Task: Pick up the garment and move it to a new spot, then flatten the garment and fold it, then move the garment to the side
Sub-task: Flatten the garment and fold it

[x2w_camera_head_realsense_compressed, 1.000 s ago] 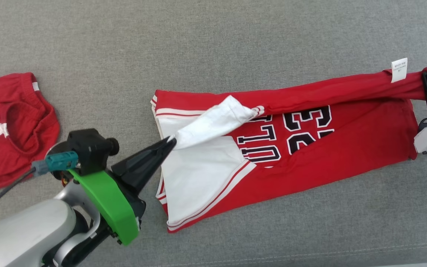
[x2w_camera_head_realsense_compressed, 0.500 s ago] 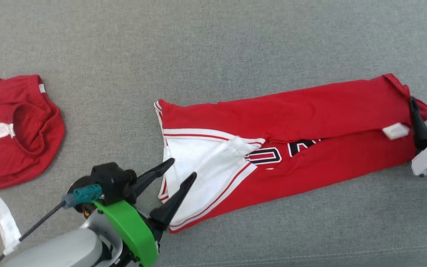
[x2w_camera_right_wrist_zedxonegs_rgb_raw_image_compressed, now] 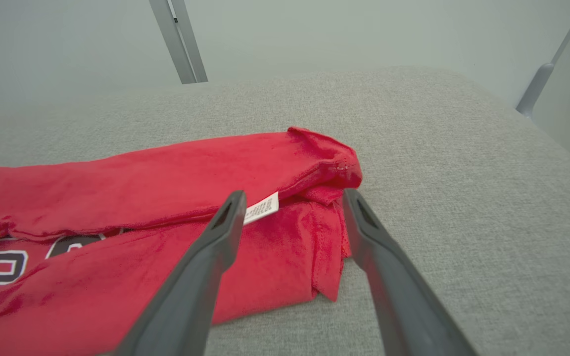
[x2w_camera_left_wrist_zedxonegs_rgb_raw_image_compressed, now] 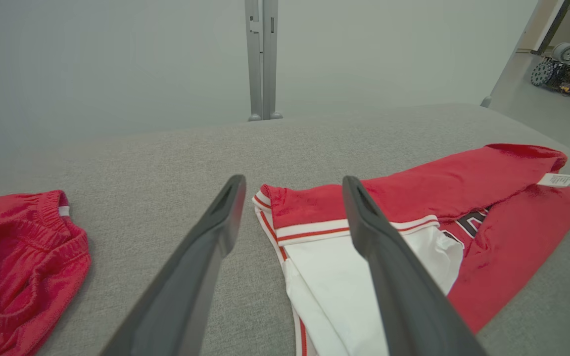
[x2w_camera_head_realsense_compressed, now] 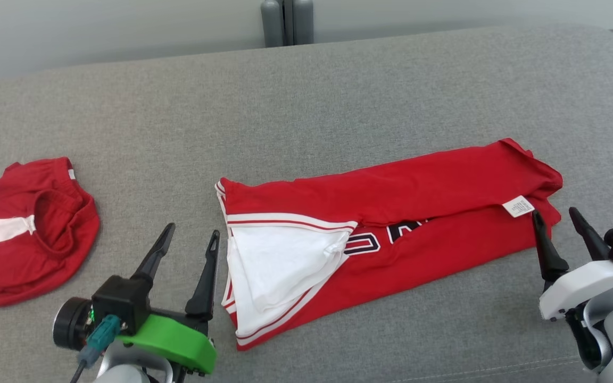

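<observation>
One folded garment [x2w_camera_head_realsense_compressed: 418,186] between both spread, empty jaws

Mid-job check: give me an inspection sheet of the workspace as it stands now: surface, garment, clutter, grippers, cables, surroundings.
Surface: grey fabric cushion, no stains seen.
Job's things: red garment lies folded lengthwise, flap partly over the lettering; white panel at its left end, white label near its right end.
Clutter: second red garment, crumpled, far left, apart from the first.
Grippers: left gripper open beside the left end, holding nothing; right gripper open by the right end, holding nothing.
Cables: dark cable on a teal plug at the left wrist, off the cloth.
Surroundings: grey post, pale wall; wheeled machine beyond.
</observation>
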Available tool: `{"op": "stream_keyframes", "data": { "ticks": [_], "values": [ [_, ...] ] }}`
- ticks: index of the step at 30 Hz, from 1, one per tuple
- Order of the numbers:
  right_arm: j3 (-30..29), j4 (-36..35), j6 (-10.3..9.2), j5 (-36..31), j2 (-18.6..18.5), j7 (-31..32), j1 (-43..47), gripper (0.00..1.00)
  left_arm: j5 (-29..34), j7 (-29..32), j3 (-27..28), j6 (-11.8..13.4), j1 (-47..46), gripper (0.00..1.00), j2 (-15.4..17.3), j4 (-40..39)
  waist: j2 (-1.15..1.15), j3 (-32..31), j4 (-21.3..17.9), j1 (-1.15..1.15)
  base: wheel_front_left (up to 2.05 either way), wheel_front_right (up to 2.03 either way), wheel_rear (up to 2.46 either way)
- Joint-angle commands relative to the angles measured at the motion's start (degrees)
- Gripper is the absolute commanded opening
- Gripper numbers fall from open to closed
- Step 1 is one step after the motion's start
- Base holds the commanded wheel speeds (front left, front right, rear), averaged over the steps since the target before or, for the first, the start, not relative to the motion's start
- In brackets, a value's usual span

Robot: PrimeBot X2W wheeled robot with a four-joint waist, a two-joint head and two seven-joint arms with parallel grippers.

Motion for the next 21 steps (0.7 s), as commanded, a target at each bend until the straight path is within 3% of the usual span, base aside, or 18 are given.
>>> {"op": "stream_keyframes", "data": {
  "ticks": [1, 10, 17, 21],
  "values": [
    [0.07, 0.11, -0.11, -1.01, 0.58, -0.46, 0.94, 1.00, 2.14, -0.14, 2.71, 0.58, 2.95, 1.00, -1.23, 0.38, 0.00, -3.05, -1.32, 0.00, 0.00, 0.00, 0.00],
    [-0.67, -5.84, -0.11, -4.71, 5.56, -0.45, 5.74, 1.00, 17.36, -0.09, 21.14, -1.87, 19.76, 1.00, -13.26, 1.89, 0.00, -8.14, -1.16, 0.00, 0.00, 0.00, 0.00],
    [-1.64, -9.04, -0.11, -3.77, 7.19, -0.43, 9.01, 1.00, 25.98, -0.10, 31.61, -8.74, 26.00, 1.00, -22.03, 1.73, 0.00, -9.57, 0.63, 0.00, 0.00, 0.00, 0.00],
    [-3.02, -9.82, -0.11, -4.57, 7.92, -0.43, 10.40, 1.00, 30.60, -0.09, 34.74, -13.57, 28.13, 1.00, -25.72, 1.45, 0.00, -9.97, 1.86, 0.00, 0.00, 0.00, 0.00]
  ]
}}
